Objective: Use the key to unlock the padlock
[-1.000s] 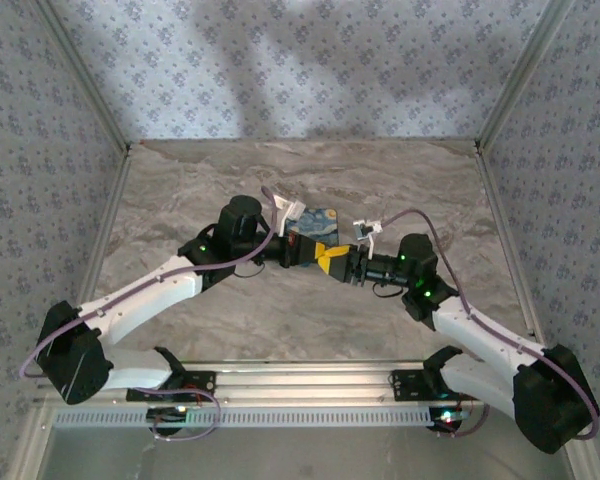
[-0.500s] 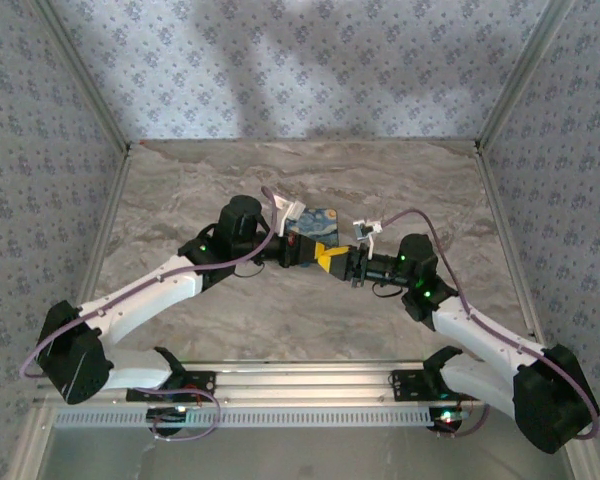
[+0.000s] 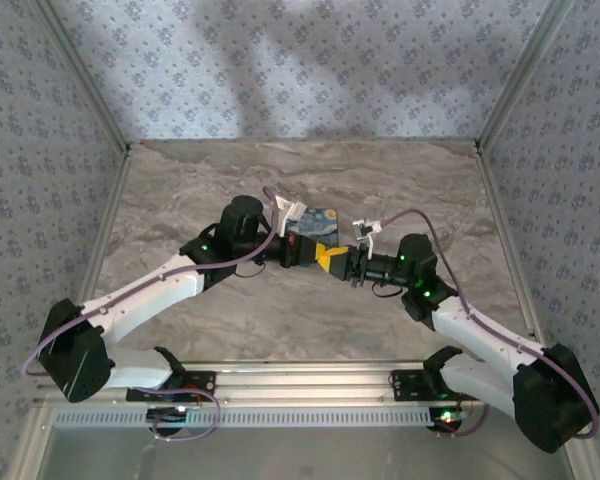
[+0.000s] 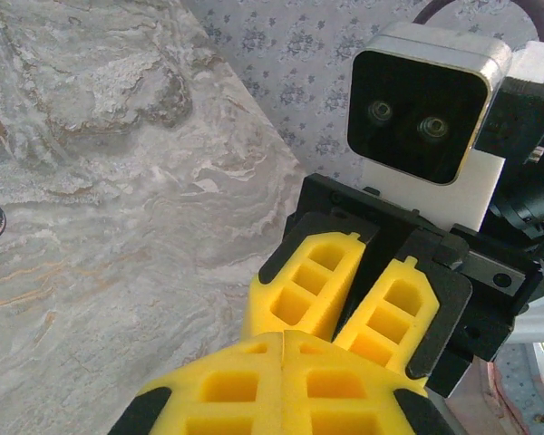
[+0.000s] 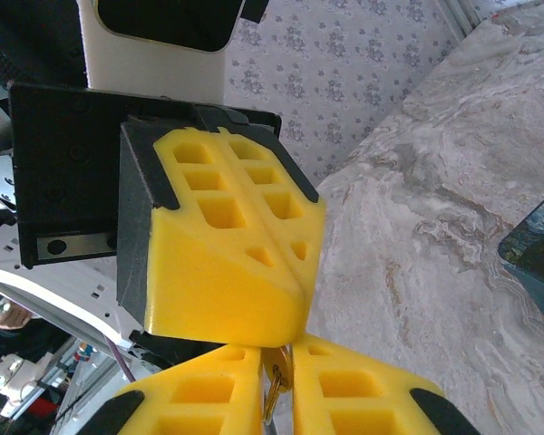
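1. No lettering, numerals, brand marks or signs can be read in any of the three views.
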`<state>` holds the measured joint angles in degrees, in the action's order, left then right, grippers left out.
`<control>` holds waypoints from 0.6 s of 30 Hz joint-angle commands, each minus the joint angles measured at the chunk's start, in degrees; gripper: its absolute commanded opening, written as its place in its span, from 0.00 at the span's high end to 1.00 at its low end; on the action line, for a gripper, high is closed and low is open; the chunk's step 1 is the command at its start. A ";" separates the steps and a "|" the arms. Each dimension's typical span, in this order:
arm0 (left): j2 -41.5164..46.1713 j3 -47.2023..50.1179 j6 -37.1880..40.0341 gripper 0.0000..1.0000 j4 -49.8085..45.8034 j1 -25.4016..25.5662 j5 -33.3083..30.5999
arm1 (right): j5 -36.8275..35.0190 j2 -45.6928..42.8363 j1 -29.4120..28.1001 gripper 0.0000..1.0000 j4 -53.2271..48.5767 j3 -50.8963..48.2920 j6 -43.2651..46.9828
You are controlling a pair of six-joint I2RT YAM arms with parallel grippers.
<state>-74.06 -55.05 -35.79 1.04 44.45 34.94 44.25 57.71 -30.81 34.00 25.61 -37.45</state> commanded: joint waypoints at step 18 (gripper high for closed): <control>-0.50 -3.56 1.60 0.83 -0.71 -3.90 1.98 | -3.05 -1.41 0.87 1.00 -15.36 2.62 8.31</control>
<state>-75.35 -55.51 -34.92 -0.30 42.78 36.82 42.61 56.99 -30.74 26.20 27.11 -32.84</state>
